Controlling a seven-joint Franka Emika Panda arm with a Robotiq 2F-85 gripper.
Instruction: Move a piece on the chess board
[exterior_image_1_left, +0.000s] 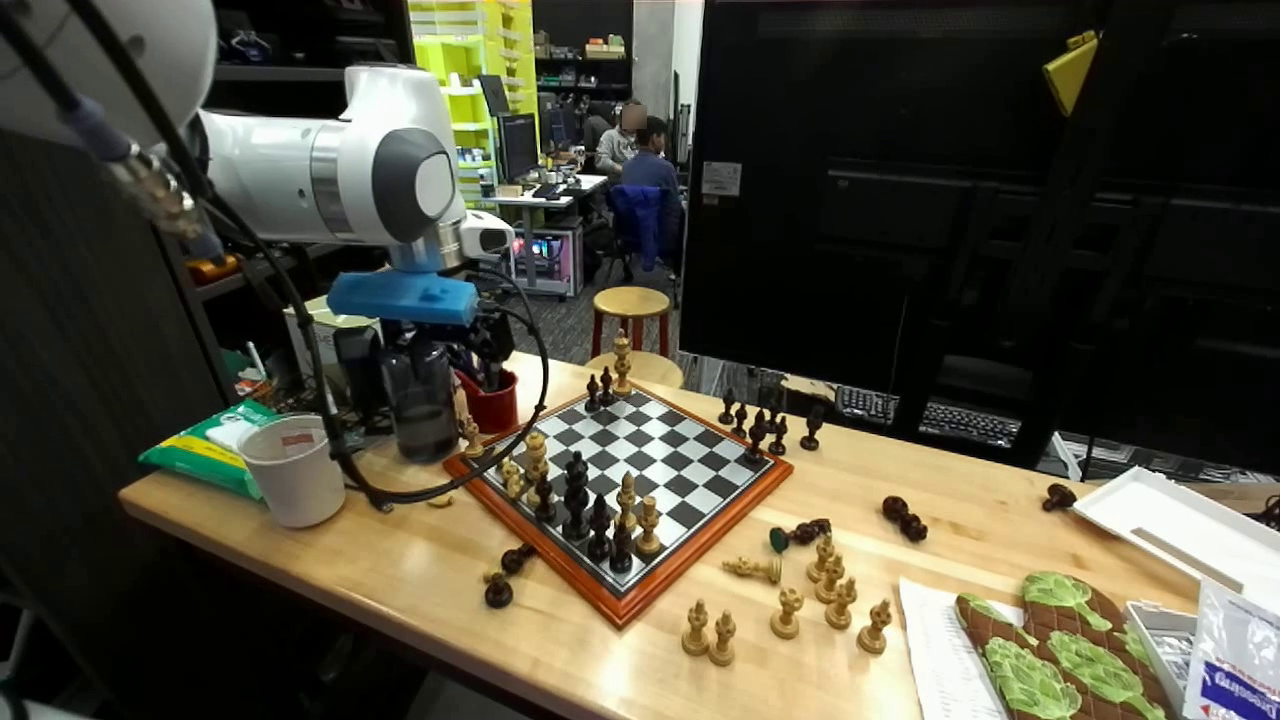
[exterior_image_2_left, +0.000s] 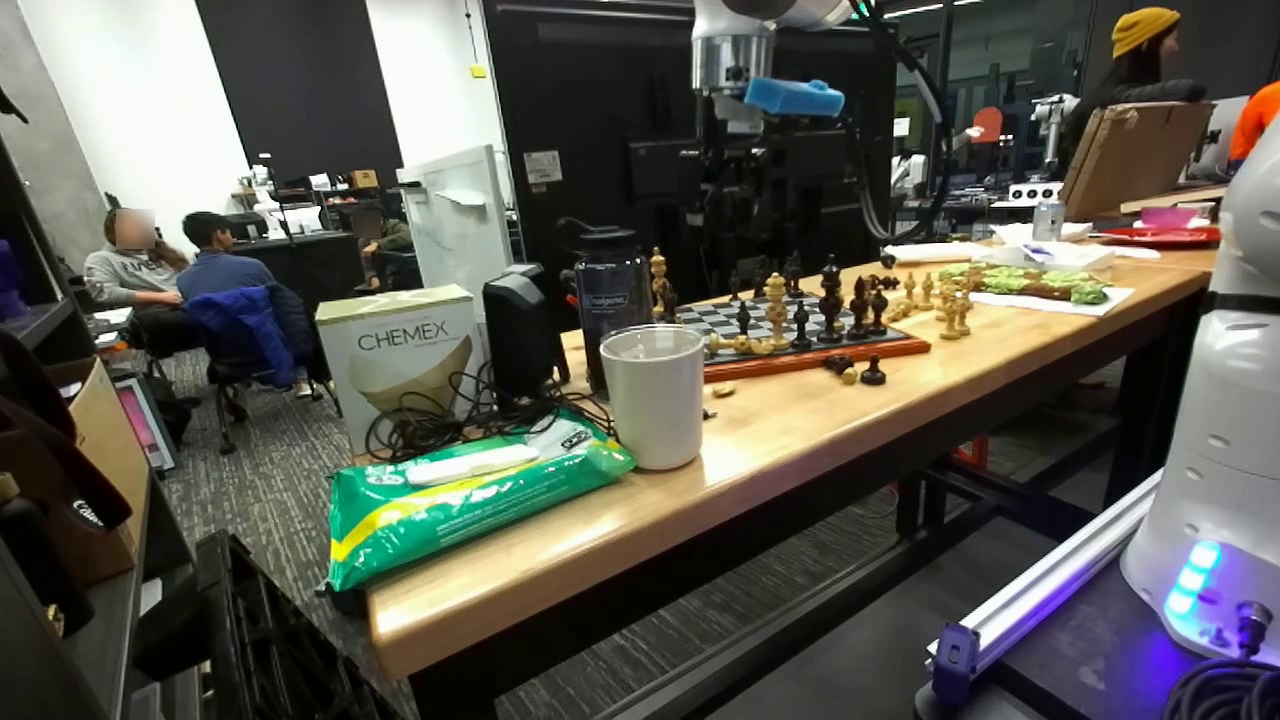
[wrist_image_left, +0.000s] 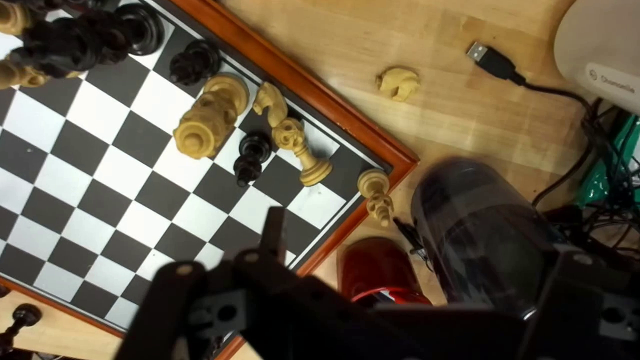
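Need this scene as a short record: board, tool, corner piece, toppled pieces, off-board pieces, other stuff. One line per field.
board: chess board, black and white checks, reddish-brown frame, on wooden table
tool: tool open, nothing held
corner: light corner piece upright, near red cup and dark bottle
toppled on board: pale toppled piece, horse head beside its top end
off board, upright: several light pieces
off board, lying: dark green-based piece
other items: white mug, green packet, Chemex box

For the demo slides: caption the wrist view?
Wrist view: toppled pale piece on the chess board near a corner; red container and dark bottle alongside.
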